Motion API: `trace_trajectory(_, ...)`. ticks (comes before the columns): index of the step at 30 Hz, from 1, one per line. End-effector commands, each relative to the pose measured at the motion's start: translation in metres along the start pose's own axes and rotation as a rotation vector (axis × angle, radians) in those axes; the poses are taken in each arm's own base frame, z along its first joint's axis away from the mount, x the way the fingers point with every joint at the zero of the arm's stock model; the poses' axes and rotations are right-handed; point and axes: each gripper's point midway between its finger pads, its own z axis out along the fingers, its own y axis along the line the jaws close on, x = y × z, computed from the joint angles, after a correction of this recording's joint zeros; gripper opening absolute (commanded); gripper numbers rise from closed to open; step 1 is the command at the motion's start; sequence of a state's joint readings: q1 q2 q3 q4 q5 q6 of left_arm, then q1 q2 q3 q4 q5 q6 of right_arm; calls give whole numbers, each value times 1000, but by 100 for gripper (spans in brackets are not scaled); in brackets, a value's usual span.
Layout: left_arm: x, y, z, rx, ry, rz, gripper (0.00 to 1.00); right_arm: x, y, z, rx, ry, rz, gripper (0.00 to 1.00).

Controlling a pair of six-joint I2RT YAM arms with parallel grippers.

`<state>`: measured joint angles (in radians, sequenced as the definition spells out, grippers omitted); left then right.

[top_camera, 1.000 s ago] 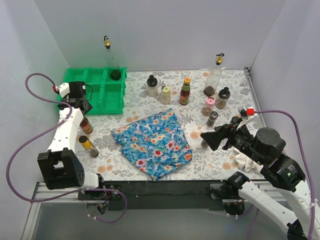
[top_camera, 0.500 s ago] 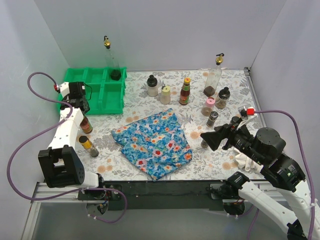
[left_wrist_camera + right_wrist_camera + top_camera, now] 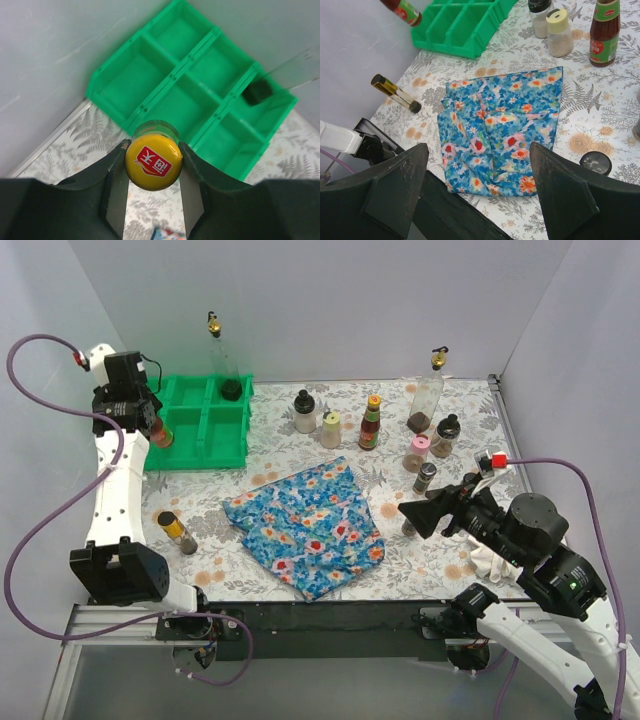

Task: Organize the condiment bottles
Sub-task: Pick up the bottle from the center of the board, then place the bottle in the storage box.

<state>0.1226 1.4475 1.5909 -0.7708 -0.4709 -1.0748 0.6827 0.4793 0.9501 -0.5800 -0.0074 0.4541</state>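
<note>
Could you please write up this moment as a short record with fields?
left gripper: shut on yellow-capped sauce bottle, held above the green tray's edge
right gripper: open, empty, beside the blue floral cloth
in tray: tall clear gold-topped bottle, back right compartment
outside tray: cluster of bottles at back right; one vial near left

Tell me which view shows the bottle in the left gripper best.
Left wrist: the bottle is close and centred, its yellow cap clamped in the left gripper, though seen only end-on. Top external shows it small. Right wrist catches just its red, green-labelled body at the top edge.
</note>
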Motion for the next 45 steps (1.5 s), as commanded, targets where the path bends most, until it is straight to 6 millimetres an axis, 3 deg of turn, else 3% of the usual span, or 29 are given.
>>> trace_trajectory(1,-71,-27,-8,80,-172,-55,0,-18,8,4,-26,-56,-4,90)
trace_trajectory(3,-81,-36,10,65,-192,-27,0,-17,7,6,-22,-51,-5,91)
trace_trajectory(5,-105,-47,12,89,-258,-35,0,-16,6,8,-19,-49,-6,90)
trace_trajectory(6,-102,-58,26,109,-245,-16,0,-14,5,10,-19,-46,-8,90)
trace_trajectory(7,-120,-69,22,149,-287,-40,0,-13,5,11,-18,-44,-9,91)
trace_trajectory(9,-127,-81,30,182,-297,-53,0,-15,-2,13,15,-64,-13,91)
trace_trajectory(10,-122,-92,43,201,-279,-55,0,-15,-3,14,21,-66,-15,91)
trace_trajectory(12,-137,-104,45,236,-316,-72,0,-14,-6,17,30,-65,-20,90)
trace_trajectory(13,-131,-110,59,237,-301,-62,0,-14,-7,18,31,-66,-22,91)
trace_trajectory(14,-138,-115,59,254,-323,-71,0,-13,-7,20,32,-63,-22,90)
trace_trajectory(20,-129,-153,84,380,-344,-13,0,-11,-7,30,27,-50,-32,91)
trace_trajectory(24,-116,-168,102,378,-376,64,0,-8,-10,35,32,-50,-32,91)
trace_trajectory(28,-120,-183,114,402,-412,93,0,-10,-8,36,21,-59,-31,91)
trace_trajectory(31,-110,-192,129,409,-401,104,0,-10,-9,36,22,-61,-36,91)
trace_trajectory(38,-87,-192,159,352,-372,103,0,-11,-10,34,30,-70,-51,91)
trace_trajectory(45,-81,-193,182,325,-422,148,0,-6,-16,37,44,-55,-70,91)
